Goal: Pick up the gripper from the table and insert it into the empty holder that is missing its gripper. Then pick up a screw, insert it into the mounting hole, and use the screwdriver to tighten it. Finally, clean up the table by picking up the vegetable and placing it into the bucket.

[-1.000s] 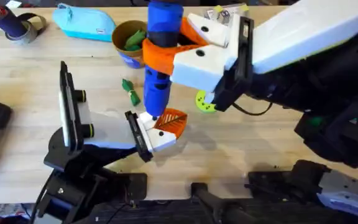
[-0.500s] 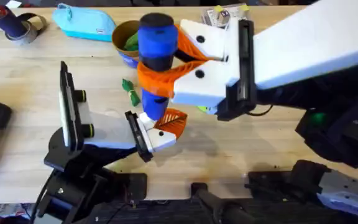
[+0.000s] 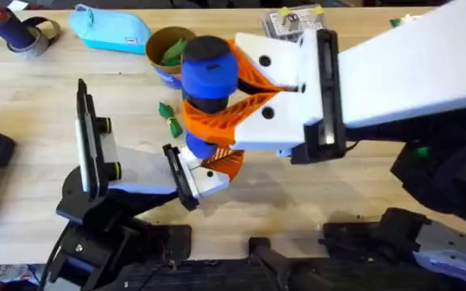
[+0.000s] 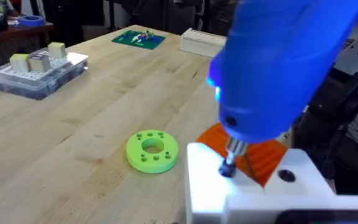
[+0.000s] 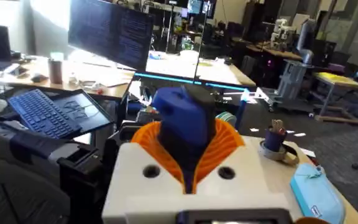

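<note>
My right gripper is shut on the blue screwdriver, its orange jaws clasping the barrel on both sides. The screwdriver stands nearly upright over the white holder, which has a black end plate and tips my left arm. Its metal bit touches the holder's top face. The orange ribbed gripper sits in the holder beside the bit. A dark green vegetable lies on the table left of the screwdriver. Behind it, the yellow-orange bucket holds green pieces.
A lime-green disc lies on the wood near the holder. A tall black upright plate stands at the left. At the back are a light blue pouch, a tape roll and a clear parts box.
My right arm has swung in over the holder with the screwdriver, whose top has moved toward the front. The arm now covers the lime-green disc in the overhead view.
</note>
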